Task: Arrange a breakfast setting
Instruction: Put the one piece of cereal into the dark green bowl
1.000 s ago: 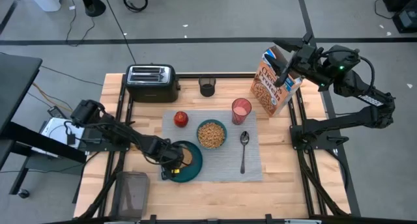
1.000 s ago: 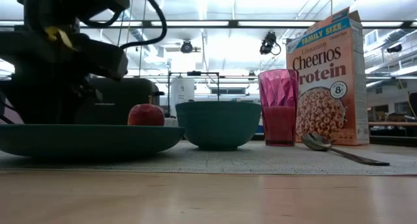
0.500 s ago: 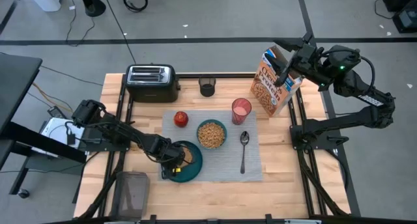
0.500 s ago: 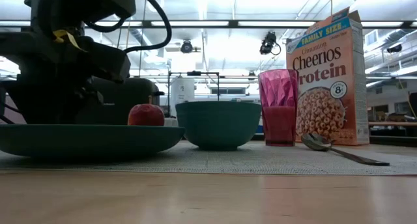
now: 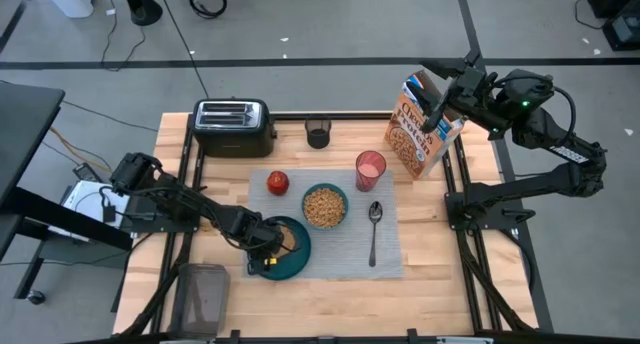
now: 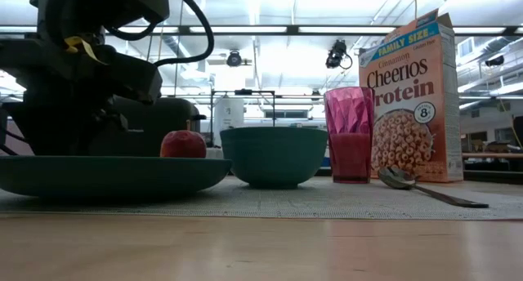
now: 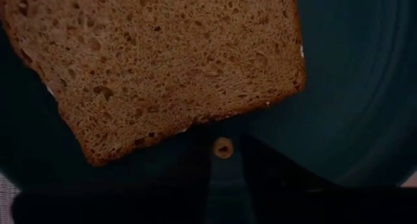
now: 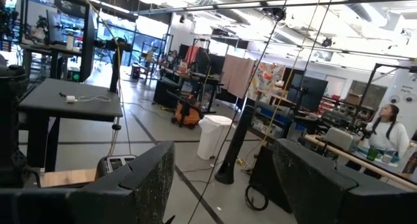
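The toast slice [image 7: 163,61] lies flat on the teal plate [image 7: 365,87], which sits on the near left corner of the grey placemat [image 5: 385,254]. My left gripper [image 7: 226,178] hovers low over the plate [image 5: 290,269], fingers slightly apart just off the toast's edge, with one loose cereal ring between them. The teal bowl [image 5: 324,206] holds cereal. The red apple [image 5: 277,182], pink cup [image 5: 370,169] and spoon [image 5: 374,229] rest on the mat. My right gripper [image 5: 437,102] is open and empty above the open top of the Cheerios box [image 5: 425,134].
The black toaster [image 5: 233,127] and a small black cup [image 5: 318,134] stand along the far edge. A dark container [image 5: 200,294] sits at the near left edge. A person [image 8: 384,129] shows far off in the room.
My left gripper has kept almost still over the plate. The toast stays flat on the plate.
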